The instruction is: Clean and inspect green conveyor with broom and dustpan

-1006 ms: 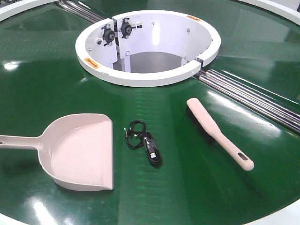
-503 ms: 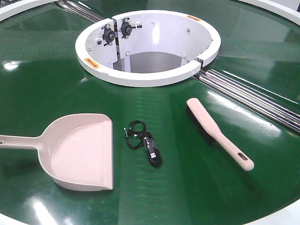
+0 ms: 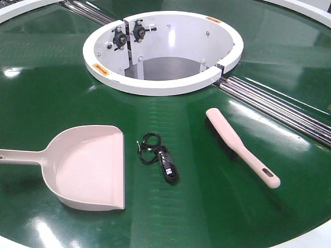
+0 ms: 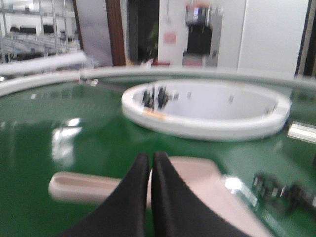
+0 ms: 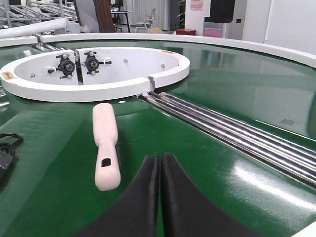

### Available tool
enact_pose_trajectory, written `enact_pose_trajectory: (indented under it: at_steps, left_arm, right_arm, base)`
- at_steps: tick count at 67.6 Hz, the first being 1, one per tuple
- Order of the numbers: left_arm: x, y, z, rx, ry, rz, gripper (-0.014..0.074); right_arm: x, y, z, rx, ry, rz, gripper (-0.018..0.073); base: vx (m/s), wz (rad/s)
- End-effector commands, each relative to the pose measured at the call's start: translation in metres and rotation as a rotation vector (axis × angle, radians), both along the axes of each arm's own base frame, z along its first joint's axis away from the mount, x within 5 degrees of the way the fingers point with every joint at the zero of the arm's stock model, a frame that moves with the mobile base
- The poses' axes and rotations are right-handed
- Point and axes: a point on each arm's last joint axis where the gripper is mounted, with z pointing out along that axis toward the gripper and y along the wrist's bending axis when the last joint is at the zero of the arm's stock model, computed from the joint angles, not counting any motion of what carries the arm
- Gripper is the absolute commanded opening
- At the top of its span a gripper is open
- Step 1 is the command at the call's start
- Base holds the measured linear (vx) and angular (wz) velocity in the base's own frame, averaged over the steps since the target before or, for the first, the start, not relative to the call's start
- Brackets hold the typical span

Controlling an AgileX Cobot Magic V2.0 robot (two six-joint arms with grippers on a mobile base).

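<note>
1. Progress: neither tool is in hand. The broom (image 3: 232, 139) lies flat on the right side of the green conveyor (image 3: 51, 77), with its bristle end toward the white ring (image 3: 155, 85) and its slotted handle end toward the front camera. The dustpan (image 3: 88, 168) lies on the left side, mouth facing right and handle running toward the left edge. Judged from this, the task is at its start: grasping, sweeping and inspection are all left to do.
2. Debris: a coiled black cable (image 3: 160, 160) lies on the belt between the two tools, nearer the dustpan's mouth but not touching it. It is probably the item to be swept.
3. Left gripper (image 4: 151, 157): the fingers are closed tip to tip and empty, and the dustpan's handle lies just beyond them. This view is blurred.
4. Right gripper (image 5: 160, 159): the fingers are closed and empty, with the broom's handle end just ahead and to the left.
5. Surface: the belt is glossy and mirrors the overhead lights. The silver rails (image 3: 279, 106) run diagonally out from the ring.
6. Room: white walls, a dark doorway and metal racks stand beyond the conveyor's pale rim. Finer detail cannot be made out.
</note>
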Motion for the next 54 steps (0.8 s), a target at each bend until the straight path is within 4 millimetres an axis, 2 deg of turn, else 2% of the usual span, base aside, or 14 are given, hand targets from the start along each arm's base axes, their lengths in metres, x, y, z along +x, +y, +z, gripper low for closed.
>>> enact_pose_trajectory:
  at_steps: [1, 7, 10, 11, 19, 24, 31, 39, 54]
  left_arm:
    - [-0.006, 0.0, 0.033, -0.12, -0.21, -0.025, -0.0006]
    - [-0.006, 0.0, 0.061, -0.123, -0.225, -0.025, -0.0006]
    - [-0.002, 0.0, 0.071, -0.111, -0.177, -0.02, -0.0006]
    - [-0.003, 0.0, 0.081, -0.105, -0.173, -0.019, -0.0006]
    - [0.015, -0.001, 0.107, -0.031, 0.041, -0.001, -0.0006]
    - [0.03, -0.001, 0.117, 0.013, 0.175, 0.014, -0.0006]
    - [0.05, -0.003, 0.123, 0.022, 0.309, 0.019, -0.0006]
    - [0.069, -0.005, 0.116, 0.029, 0.367, 0.018, -0.0006]
    - [0.088, -0.006, 0.109, 0.039, 0.431, 0.017, 0.0008]
  right_arm:
    - [0.0, 0.001, 0.006, -0.007, -0.081, 0.009, -0.0008]
    - [0.0, 0.001, 0.006, -0.007, -0.081, 0.009, -0.0008]
    - [0.0, 0.001, 0.006, -0.007, -0.081, 0.009, -0.0008]
    - [0.0, 0.001, 0.006, -0.007, -0.081, 0.009, -0.0008]
    - [0.0, 0.001, 0.006, -0.007, -0.081, 0.009, -0.0008]
    - [0.0, 0.001, 0.006, -0.007, -0.081, 0.009, -0.0008]
    - [0.0, 0.001, 0.006, -0.007, -0.082, 0.009, -0.0008]
    - [0.0, 0.001, 0.006, -0.007, -0.082, 0.009, -0.0008]
    - [0.0, 0.001, 0.006, -0.007, -0.082, 0.009, -0.0008]
  base:
    - [0.0, 0.0]
    - [0.0, 0.0]
    - [0.0, 0.0]
    - [0.0, 0.0]
    - [0.0, 0.0]
    - [0.0, 0.0]
    - [0.0, 0.0]
    - [0.0, 0.0]
    - [0.0, 0.0]
